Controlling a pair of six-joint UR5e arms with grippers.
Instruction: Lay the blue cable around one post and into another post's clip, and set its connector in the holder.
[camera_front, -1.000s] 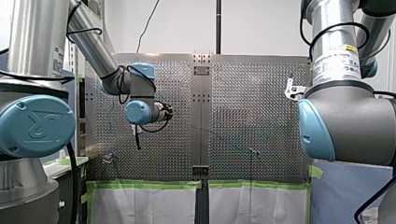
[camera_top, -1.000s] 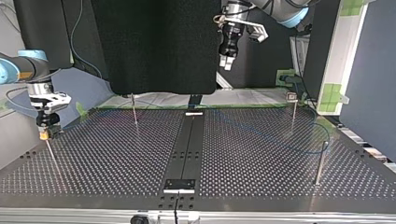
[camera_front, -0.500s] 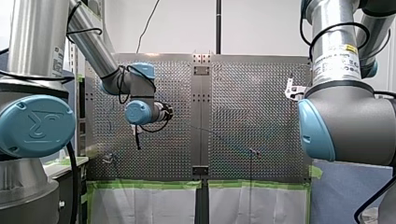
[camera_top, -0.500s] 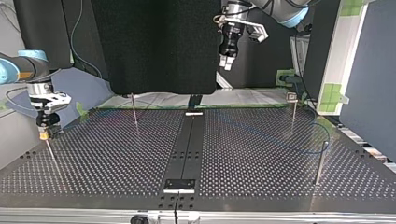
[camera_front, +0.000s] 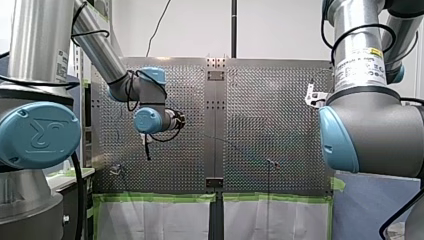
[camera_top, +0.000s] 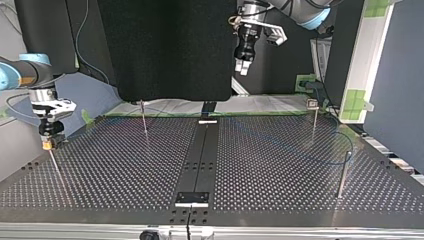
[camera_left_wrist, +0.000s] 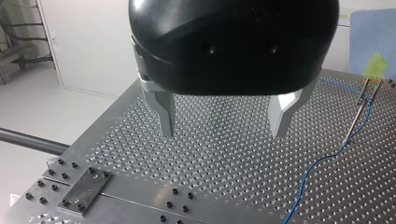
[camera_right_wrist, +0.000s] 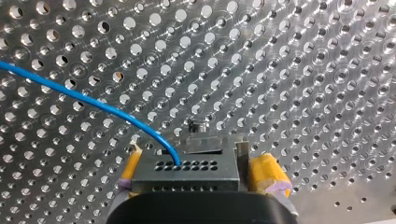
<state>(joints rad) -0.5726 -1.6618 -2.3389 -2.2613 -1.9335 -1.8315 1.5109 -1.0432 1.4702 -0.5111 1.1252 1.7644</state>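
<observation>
In the right wrist view the black connector (camera_right_wrist: 187, 168) sits between my right gripper's (camera_right_wrist: 198, 171) yellow pads (camera_right_wrist: 268, 175), which are closed on it. The blue cable (camera_right_wrist: 116, 114) runs out of the connector across the perforated plate. In the top view that gripper (camera_top: 48, 144) hangs at the tip of the thin left post (camera_top: 55, 167). The cable (camera_top: 327, 161) crosses the table and bends around the right post (camera_top: 343, 175). My left gripper (camera_top: 243, 67) hangs high over the table's far edge, its metal fingers (camera_left_wrist: 167, 119) open and empty.
Two more thin posts stand at the far side of the table, one at the left (camera_top: 144, 120) and one with a clip at the right (camera_top: 314, 120). A black centre strip (camera_top: 200, 160) splits the table. Green tape lines the far edge.
</observation>
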